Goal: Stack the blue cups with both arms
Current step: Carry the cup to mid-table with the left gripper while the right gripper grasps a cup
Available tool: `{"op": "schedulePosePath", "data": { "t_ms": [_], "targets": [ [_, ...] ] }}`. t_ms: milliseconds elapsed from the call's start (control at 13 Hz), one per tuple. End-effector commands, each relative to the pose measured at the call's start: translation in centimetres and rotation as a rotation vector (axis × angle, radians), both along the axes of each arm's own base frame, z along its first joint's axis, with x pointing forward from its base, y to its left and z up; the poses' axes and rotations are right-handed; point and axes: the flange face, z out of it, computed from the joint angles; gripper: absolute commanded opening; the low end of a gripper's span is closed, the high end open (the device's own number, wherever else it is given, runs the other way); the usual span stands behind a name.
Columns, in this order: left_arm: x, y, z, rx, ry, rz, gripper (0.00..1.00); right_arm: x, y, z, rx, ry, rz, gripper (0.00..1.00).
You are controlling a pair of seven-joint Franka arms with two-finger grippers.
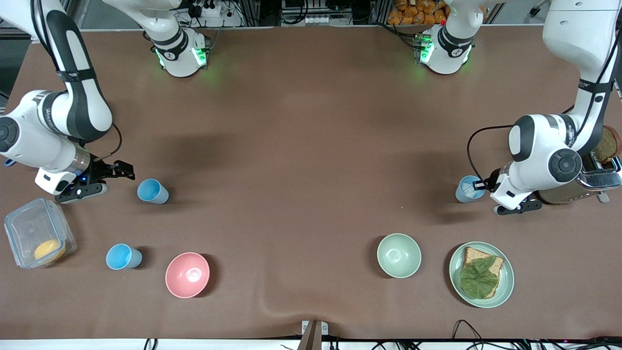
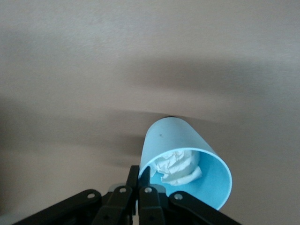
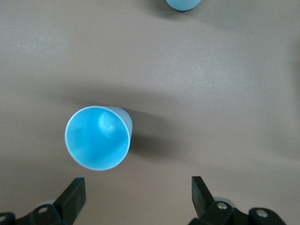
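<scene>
1. While both arms reach low over the brown table, the right gripper sits with its fingers spread wide and empty, and the left gripper is pinched shut on the rim of a cup
2. Biggest of the bystanders near the left gripper are the toaster beside it and the plate with bread and a leaf, with the pale green bowl closer to the table's middle; the pink bowl and a clear box lie near the right gripper; none of these is part of the job
3. 3 blue cups show: the paler cup clamped in the left gripper, with crumpled white paper inside; an upright sky-blue cup just ahead of the right gripper's open jaws; and another sky-blue cup nearer the front camera than that one
4. Judging by looks, these are light, thin, smooth plastic tumblers, stiff enough for a rim pinch yet easy to tip or let slip; the upright cup is best taken by 1 wall at the rim, squarely, without squeezing hard
</scene>
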Motion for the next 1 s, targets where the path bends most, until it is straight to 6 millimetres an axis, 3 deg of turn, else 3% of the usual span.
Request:
{"op": "schedulePosePath", "data": {
  "t_ms": [0,308,462,615,846,923],
  "targets": [
    [0.0,-4.4,3.3,-0.036,-0.027,-0.024,0.00,0.1,0.5,-3.2,0.003,0.012,-0.049,1.00],
    [-0.9,-16.3,7.2,-0.096,-0.057,0.078,0.00,0.2,2.5,-4.5,-0.003,0.038,-0.132,1.00],
    [-2.1,-24.7,8.5,-0.111,-0.065,0.155,0.00,0.5,2.2,-5.6,-0.008,0.021,-0.137,1.00],
    [-3.9,-33.6,9.0,-0.130,-0.066,0.220,0.00,0.5,1.6,-6.8,-0.012,0.012,-0.150,1.00],
    [-5.5,-42.2,9.4,-0.173,-0.054,0.296,0.00,0.5,1.3,-6.9,-0.012,0.011,-0.155,1.00],
    [-6.8,-45.0,8.6,-0.172,-0.035,0.324,0.00,0.6,1.2,-7.1,-0.013,0.006,-0.156,1.00]
  ]
}}
